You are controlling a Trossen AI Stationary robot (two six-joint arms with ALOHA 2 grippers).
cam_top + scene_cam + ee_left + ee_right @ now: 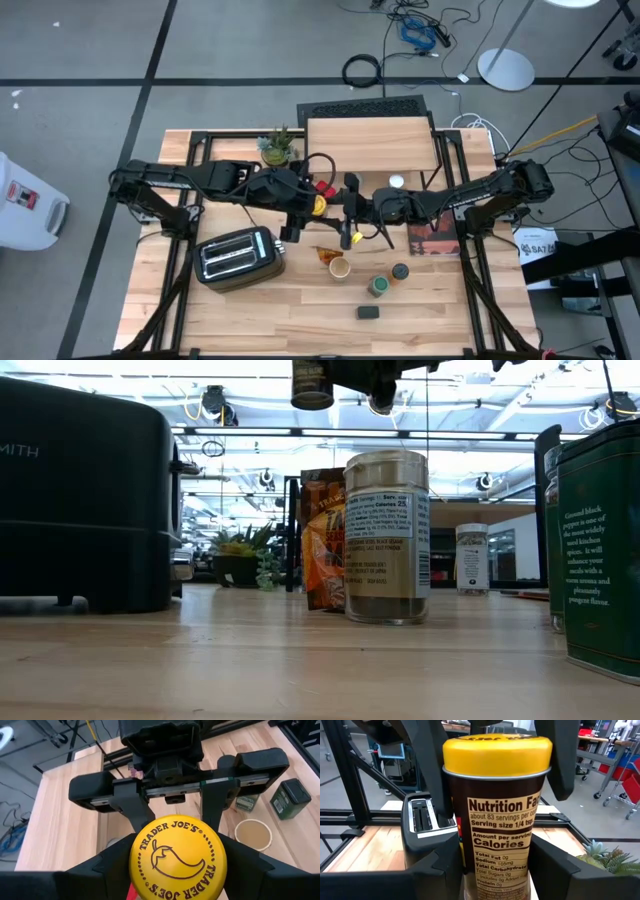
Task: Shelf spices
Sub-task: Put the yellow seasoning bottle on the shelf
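Left wrist view had our left gripper [175, 865] clamped on the yellow-lidded Trader Joe's tin [177, 857], with our right gripper [495, 870] closed around the same tin's brown body, so we judged a handover under way just in front of the shelf [370, 145]. Outward from there, a white-capped jar [397, 182] stood near the shelf's front edge and a red jar [324, 187] just beside our left gripper. Farther from the shelf waited a tan-lidded jar [340, 267], a green-lidded jar, a black-lidded jar and a dark tin [368, 312]. We judged shelving barely begun: the shelf top looked bare.
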